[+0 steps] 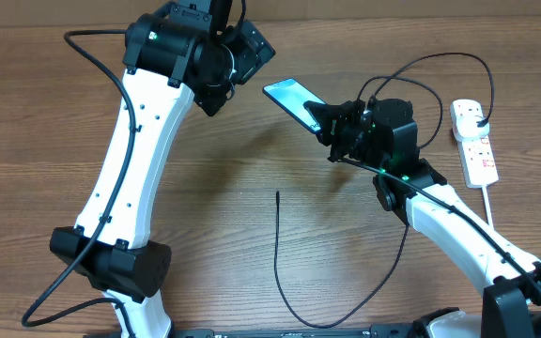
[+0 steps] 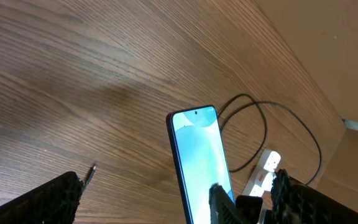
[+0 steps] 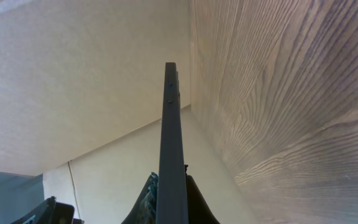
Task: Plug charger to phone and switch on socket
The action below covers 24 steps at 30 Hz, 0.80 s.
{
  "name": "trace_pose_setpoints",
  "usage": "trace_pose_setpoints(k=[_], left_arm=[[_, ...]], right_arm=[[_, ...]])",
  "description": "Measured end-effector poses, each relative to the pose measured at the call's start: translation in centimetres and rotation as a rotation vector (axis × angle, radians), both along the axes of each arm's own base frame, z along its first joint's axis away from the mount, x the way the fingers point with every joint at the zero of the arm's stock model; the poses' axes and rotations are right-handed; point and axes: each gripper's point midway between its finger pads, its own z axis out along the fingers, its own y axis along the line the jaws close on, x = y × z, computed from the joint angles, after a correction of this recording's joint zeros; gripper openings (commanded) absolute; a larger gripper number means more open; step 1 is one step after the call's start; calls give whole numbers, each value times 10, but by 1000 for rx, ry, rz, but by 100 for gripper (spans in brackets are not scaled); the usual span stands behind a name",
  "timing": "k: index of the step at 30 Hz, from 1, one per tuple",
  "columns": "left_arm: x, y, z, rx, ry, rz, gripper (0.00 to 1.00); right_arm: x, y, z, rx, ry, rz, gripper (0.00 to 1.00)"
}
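Observation:
My right gripper is shut on the phone and holds it tilted above the table, light-blue screen up. In the right wrist view the phone shows edge-on between the fingers. My left gripper is open and empty, raised above and left of the phone; its view shows the phone between its spread fingers. The charger's connector tip lies loose on the table, also visible in the left wrist view. Its cable loops toward the front edge. The socket lies at the right with a white plug in it.
The socket's white cord trails toward the front right. A black cable arcs over the table behind my right arm. The socket also shows in the left wrist view. Bare wood lies at the left and centre.

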Motion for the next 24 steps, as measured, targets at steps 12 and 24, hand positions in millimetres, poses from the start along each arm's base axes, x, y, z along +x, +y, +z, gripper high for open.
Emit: trace_pose_setpoints(k=[12,24], left_arm=[[13,-23,-15,-100,31,-71,99],[30,-41,-69,-232,186,-129,100]], right_arm=[[0,0,0,7,6,0,4],[8,-17,-3,8,21,-45,4]])
